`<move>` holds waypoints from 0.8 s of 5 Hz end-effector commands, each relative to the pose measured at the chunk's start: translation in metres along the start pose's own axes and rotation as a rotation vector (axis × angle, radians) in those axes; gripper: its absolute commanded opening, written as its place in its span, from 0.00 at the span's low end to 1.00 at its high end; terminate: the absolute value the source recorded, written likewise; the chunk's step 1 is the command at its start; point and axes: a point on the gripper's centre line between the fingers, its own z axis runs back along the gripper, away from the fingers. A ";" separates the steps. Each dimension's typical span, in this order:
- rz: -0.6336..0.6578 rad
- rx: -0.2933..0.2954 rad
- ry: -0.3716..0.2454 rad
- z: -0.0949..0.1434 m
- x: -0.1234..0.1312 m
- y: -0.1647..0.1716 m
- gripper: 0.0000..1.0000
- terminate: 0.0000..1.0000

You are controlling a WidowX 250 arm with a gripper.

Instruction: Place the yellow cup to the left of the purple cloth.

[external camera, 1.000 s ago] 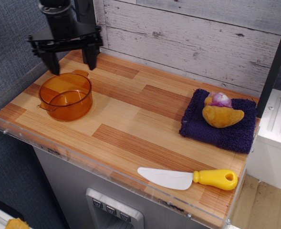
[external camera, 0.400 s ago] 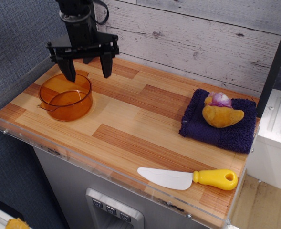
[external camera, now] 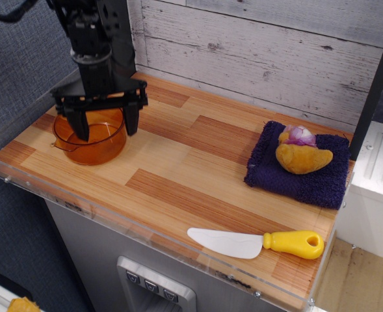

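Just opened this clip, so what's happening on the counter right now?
A single robot arm has its gripper open and lowered over the yellow cup at the counter's left end, one finger inside and the other outside its right rim. The cup looks ungrasped, far from the purple cloth on the right, where a plush toy sits. A yellow-handled knife lies near the front edge.

Sitting upright at the counter's point(external camera: 178, 162) far left end: yellow cup point(external camera: 92, 138), translucent amber, wide, empty. Lying flat near the counter's right end, well apart from the cup: purple cloth point(external camera: 311, 183), dark, fuzzy, square.
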 end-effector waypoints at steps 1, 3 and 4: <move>0.018 0.006 -0.015 -0.004 -0.007 0.015 0.00 0.00; 0.013 -0.004 -0.027 -0.004 -0.002 0.018 0.00 0.00; 0.009 -0.005 -0.034 -0.001 0.000 0.018 0.00 0.00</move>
